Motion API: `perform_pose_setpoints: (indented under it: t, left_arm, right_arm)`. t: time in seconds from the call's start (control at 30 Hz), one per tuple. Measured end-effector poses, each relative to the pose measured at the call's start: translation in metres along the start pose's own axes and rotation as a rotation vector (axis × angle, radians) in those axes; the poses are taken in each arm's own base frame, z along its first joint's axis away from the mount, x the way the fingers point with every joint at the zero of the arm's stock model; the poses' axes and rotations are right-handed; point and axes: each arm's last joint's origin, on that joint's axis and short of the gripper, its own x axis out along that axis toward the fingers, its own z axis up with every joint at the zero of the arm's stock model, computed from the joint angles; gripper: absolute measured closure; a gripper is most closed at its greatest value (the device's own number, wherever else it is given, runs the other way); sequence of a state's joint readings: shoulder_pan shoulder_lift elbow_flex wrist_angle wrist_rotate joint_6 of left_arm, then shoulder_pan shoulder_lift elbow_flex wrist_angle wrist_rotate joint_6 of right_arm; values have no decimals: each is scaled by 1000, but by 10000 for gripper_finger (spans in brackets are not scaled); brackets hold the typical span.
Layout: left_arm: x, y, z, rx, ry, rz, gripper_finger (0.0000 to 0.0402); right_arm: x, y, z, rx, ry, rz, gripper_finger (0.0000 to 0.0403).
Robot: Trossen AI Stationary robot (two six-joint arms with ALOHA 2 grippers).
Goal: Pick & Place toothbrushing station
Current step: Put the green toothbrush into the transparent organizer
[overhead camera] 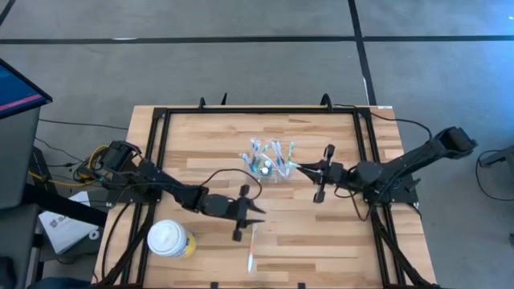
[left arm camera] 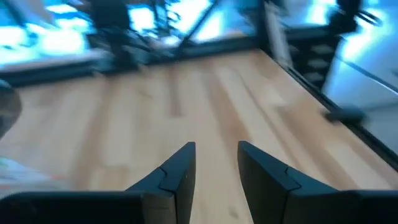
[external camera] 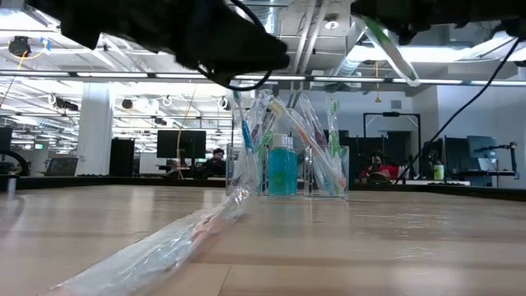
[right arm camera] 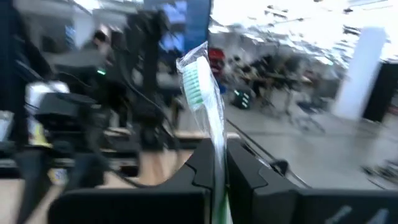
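Note:
The toothbrushing station (overhead camera: 269, 160) is a clear holder at the table's middle. It holds several wrapped toothbrushes and a blue bottle, and also shows in the low view (external camera: 288, 168). My right gripper (overhead camera: 303, 168) is just right of it, shut on a wrapped toothbrush with green bristles (right arm camera: 198, 78). My left gripper (overhead camera: 253, 210) is open and empty, nearer the front, above the table. Another wrapped toothbrush (overhead camera: 253, 245) lies flat on the table near the front edge. My right gripper pinches the wrapped toothbrush by its handle (right arm camera: 219, 146), below the head, between its two fingers. The fingers come about level from the table's right. The green-bristled head sticks out past the fingertips toward the station. The brush is lifted clear of the table (external camera: 390, 49).
A yellow cup with a white lid (overhead camera: 170, 239) stands at the front left. A black frame (overhead camera: 161, 120) runs along the table's edges. Bare wood lies at the far side and front right. People sit in the room beyond the table.

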State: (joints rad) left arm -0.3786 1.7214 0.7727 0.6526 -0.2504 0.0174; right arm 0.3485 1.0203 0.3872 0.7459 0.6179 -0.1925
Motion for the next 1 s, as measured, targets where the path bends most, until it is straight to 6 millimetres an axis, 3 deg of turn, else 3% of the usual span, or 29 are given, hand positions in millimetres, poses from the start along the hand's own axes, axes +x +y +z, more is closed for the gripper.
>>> perform_pose_setpoints:
  t: [0.23,0.47,0.7,1.0]
  left_arm:
    - [-1,14,22,-26,-217,157,289]
    - [0,45,32,-65,-333,242,289]
    - [0,71,39,-57,-432,153,289]
    - [-2,89,42,-46,-484,134,289]
  right_arm:
    - [9,-4,2,40,-129,105,392]
    - [18,0,-3,57,-193,151,392]
    - [28,0,-9,60,-248,178,392]
    - [36,-5,-13,107,-317,218,393]
